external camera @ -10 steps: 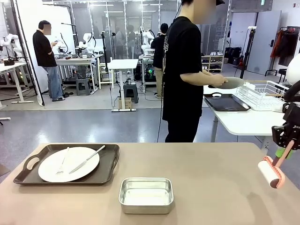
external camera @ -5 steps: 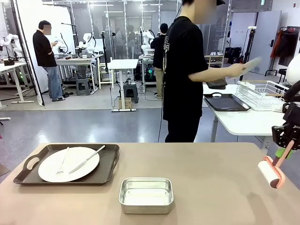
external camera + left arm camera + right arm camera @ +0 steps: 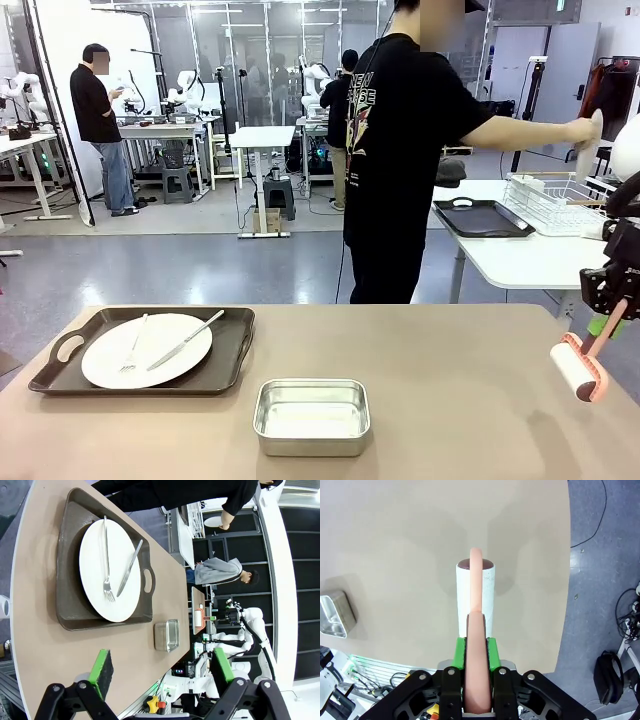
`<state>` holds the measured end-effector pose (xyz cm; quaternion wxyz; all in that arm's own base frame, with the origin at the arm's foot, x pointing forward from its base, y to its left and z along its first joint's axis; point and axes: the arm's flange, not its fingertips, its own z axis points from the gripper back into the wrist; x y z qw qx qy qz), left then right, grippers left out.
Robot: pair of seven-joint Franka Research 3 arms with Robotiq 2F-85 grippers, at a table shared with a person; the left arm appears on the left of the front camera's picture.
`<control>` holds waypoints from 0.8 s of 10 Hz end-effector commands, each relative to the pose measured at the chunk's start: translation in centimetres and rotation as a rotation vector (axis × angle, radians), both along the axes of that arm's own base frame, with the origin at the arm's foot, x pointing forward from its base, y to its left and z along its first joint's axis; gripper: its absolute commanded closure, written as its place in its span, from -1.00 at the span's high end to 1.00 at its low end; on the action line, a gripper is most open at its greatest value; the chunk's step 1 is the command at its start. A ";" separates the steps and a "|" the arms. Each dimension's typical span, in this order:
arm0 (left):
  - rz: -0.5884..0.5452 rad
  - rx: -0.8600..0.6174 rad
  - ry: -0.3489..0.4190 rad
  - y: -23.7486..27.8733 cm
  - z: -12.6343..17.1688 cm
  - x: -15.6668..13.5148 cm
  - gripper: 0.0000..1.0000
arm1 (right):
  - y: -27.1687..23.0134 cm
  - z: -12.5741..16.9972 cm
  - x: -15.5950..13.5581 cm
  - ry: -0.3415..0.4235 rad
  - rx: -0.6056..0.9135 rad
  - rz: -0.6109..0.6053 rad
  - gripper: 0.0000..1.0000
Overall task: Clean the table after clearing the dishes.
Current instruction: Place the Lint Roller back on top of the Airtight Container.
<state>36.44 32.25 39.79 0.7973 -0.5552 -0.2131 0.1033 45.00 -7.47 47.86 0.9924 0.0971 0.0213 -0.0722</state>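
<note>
The right gripper (image 3: 476, 651) is clenched on the pink handle of a roller (image 3: 475, 582), green pads pressing it from both sides. The white roll sticks out straight ahead of the fingertips, and whether it touches the table (image 3: 395, 555) cannot be told. From the front, this gripper (image 3: 605, 322) hangs at the table's (image 3: 450, 400) right edge with the roller (image 3: 578, 368) slanting down just below it. A steel pan (image 3: 312, 415) sits well off to its left, and farther left lies a tray (image 3: 235, 345) carrying a plate (image 3: 110, 365), with a fork (image 3: 133, 345) and a knife (image 3: 187, 340) lying on the plate. The left gripper (image 3: 162, 672) is released, its jaws spread wide with nothing between them. It hangs over the table (image 3: 40, 645), with the pan (image 3: 167, 635) well away from its fingertips. Nearer is the tray (image 3: 65, 555) with plate (image 3: 90, 565), fork (image 3: 106, 555) and knife (image 3: 130, 567). Beyond the right gripper, across the table, a person (image 3: 400, 150) holds a pale dish (image 3: 594, 130) on edge above a wire rack (image 3: 560, 200). A second tray (image 3: 480, 218) lies beside the rack on a white table.
</note>
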 end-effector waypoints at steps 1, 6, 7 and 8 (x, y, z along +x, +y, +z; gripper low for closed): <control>0.004 0.002 -0.003 0.2 0.0 -0.2 1.00 | 0.0 0.0 0.0 0.000 0.000 0.000 -0.59; 0.004 0.002 -0.003 0.2 0.0 -0.2 1.00 | 12.3 5.7 2.0 -0.108 -0.245 0.461 -0.59; 0.004 0.002 -0.003 0.2 0.0 -0.2 1.00 | 15.0 6.6 2.4 -0.113 -0.269 0.539 -0.59; 0.004 0.002 -0.003 0.2 0.0 -0.2 1.00 | 19.1 7.0 2.7 -0.112 -0.303 0.656 -0.59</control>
